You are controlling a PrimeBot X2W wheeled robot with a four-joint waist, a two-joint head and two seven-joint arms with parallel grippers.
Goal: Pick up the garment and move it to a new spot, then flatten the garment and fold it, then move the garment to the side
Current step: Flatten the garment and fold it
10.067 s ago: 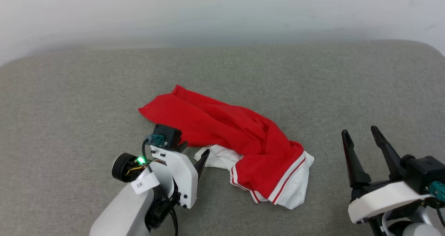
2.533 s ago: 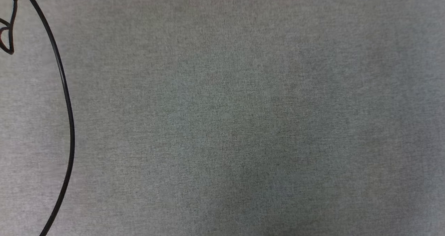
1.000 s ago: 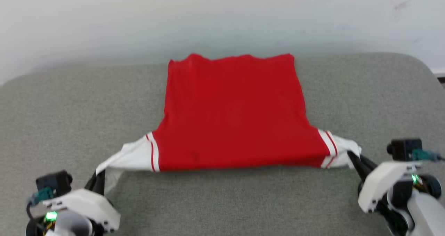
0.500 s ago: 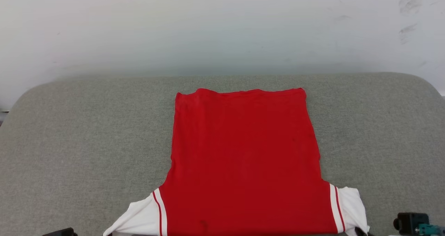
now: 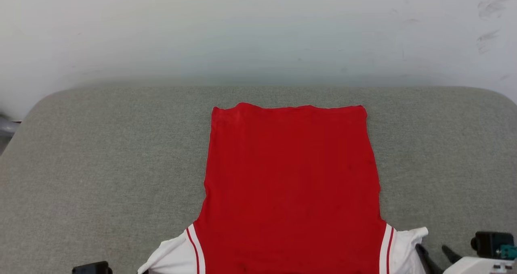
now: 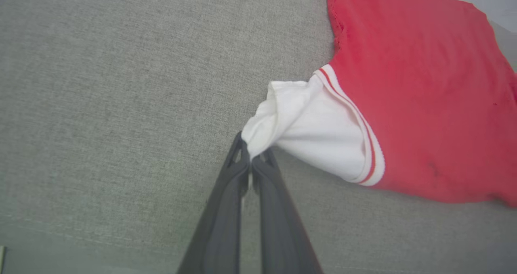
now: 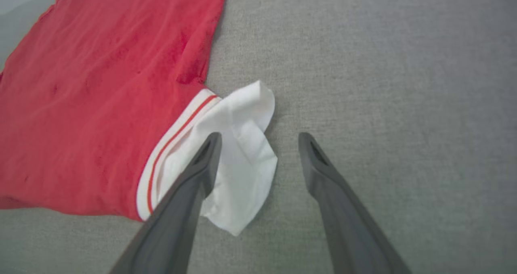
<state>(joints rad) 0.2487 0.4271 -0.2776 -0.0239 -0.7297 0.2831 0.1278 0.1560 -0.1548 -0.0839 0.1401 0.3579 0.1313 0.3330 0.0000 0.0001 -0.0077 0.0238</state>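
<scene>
The garment (image 5: 291, 185), a red T-shirt with white sleeves, lies spread flat on the grey cushion (image 5: 101, 165), hem toward the wall and sleeves toward me. In the left wrist view my left gripper (image 6: 250, 155) is shut on the tip of the white left sleeve (image 6: 315, 128), which is drawn out to a point. My right gripper (image 7: 260, 139) stands open over the crumpled white right sleeve (image 7: 242, 145), its left finger (image 7: 202, 165) above the cloth and its right finger over bare cushion. In the head view the right gripper (image 5: 435, 253) sits beside that sleeve (image 5: 408, 241).
A pale wall (image 5: 258, 32) rises right behind the cushion's far edge. The cushion's corners are rounded at the far left and far right. Bare grey fabric lies on both sides of the garment. Something dark pokes in at the left edge (image 5: 5, 126).
My right gripper has opened and let go of the right sleeve, which has slumped onto the cushion. The left gripper keeps its hold. The head camera has shifted a little.
</scene>
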